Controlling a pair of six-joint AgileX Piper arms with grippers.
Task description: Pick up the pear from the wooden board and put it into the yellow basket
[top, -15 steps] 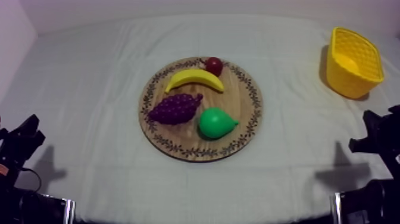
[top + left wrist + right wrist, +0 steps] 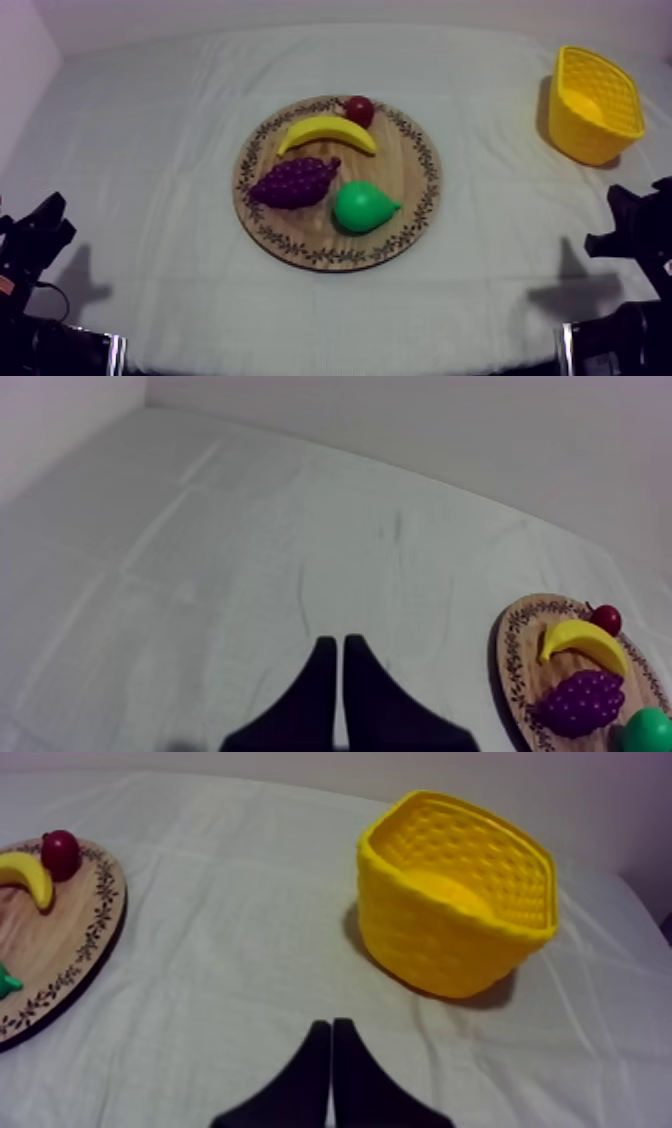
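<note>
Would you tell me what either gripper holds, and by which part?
Nothing: left gripper and right gripper are shut empty; the pear lies on the wooden board.

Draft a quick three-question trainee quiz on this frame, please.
1. Which fruit lies nearest the pear on the wooden board? A grapes; B banana; C small red fruit.
2. True or false: the yellow basket stands off the board, on my right arm's side.
3. Fill in: the left gripper and right gripper are both ____.
Key: 1 A; 2 true; 3 shut.
</note>
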